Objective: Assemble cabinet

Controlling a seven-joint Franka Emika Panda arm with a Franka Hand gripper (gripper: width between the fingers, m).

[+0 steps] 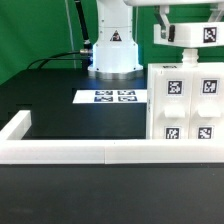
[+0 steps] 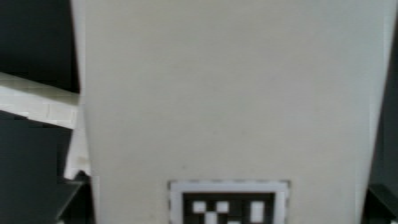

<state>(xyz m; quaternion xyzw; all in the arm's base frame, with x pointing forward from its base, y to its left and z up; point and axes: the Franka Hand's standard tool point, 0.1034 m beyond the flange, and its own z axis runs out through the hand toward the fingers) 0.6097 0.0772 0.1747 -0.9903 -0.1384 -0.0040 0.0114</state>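
The cabinet (image 1: 187, 105) stands upright at the exterior view's right, against the low white rail. Its white front shows two tall tagged doors, side by side. My gripper (image 1: 172, 55) hangs right above the cabinet's top edge, and the white part it holds nearly touches it. The fingers clamp this part. In the wrist view a broad white face of the held part fills the picture, with one black-and-white tag (image 2: 228, 207) at its edge. My fingertips show there at the bottom left and right.
The marker board (image 1: 113, 97) lies flat on the black table left of the cabinet. The low white rail (image 1: 70, 152) borders the table's front and left side. The arm's base (image 1: 113, 50) stands at the back. A white bar (image 2: 36, 100) crosses beside the held part in the wrist view.
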